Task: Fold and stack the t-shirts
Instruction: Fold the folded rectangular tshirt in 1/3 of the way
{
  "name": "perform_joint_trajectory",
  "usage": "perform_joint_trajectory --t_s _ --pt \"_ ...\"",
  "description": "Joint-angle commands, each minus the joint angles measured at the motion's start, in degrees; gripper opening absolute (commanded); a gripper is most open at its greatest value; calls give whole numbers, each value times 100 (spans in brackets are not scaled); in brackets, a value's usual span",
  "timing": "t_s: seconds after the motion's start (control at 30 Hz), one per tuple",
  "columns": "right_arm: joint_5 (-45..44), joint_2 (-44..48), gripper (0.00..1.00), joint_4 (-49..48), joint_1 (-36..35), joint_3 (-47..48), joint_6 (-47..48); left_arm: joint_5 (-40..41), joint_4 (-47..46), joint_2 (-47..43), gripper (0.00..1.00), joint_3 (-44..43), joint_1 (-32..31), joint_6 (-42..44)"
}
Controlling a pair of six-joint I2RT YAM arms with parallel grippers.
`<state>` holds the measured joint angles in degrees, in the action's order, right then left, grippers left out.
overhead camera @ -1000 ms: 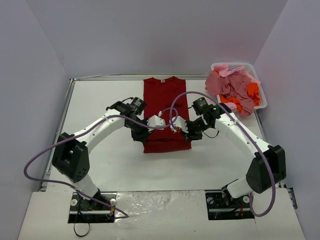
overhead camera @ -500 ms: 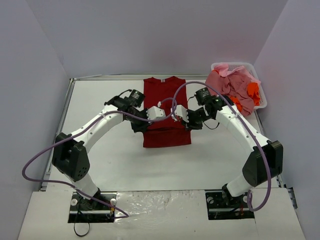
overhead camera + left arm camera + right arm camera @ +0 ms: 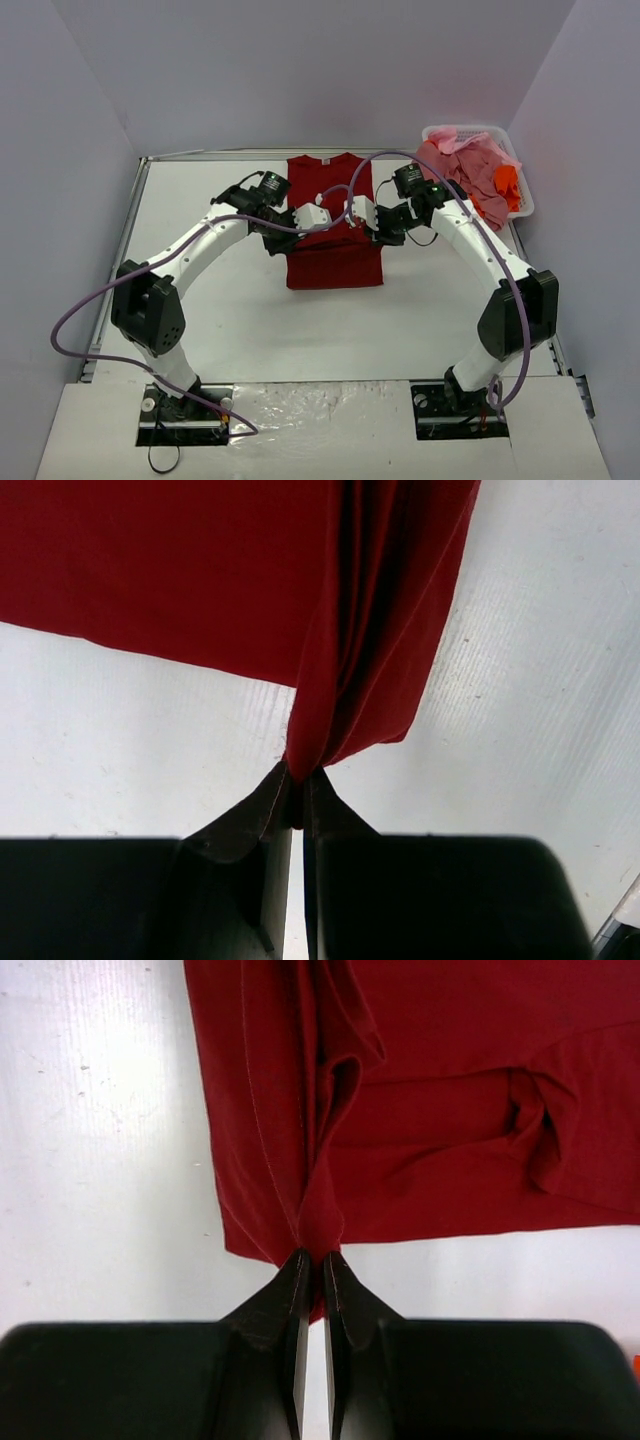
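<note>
Evidently partway through the hem-to-collar fold: my left jaws and my right jaws are each clenched on a pinch of the dark red t-shirt. It lies at the centre of the worktop, collar toward twelve o'clock. From above, both pinches sit over the garment's middle, the left toward its nine o'clock side and the right toward its three. The cloth appears doubled beneath them, with a fold line at six. Each wrist view shows fabric gathered into pleats that run down to the closed tips.

I judge the shirt light, limp and without stiffness of its own. It will sag and crease between two holds, and a thin pinch could slip. The hem corners, taken evenly and held taut between the two arms, look the best places to grip. At two o'clock the white basket carries the pink, salmon and orange t-shirts, heaped and not yet folded.
</note>
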<state>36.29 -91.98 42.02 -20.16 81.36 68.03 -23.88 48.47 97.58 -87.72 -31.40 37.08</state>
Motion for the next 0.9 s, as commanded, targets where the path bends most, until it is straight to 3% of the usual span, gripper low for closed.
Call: perform_joint_trajectory --t_s 0.0,0.87 --pt "-114 -188 0 -62 118 248 -97 15 -100 24 2 -324 20 203" --pt "-35 -1383 0 -405 373 1373 -264 217 -329 753 2 -1133 310 335"
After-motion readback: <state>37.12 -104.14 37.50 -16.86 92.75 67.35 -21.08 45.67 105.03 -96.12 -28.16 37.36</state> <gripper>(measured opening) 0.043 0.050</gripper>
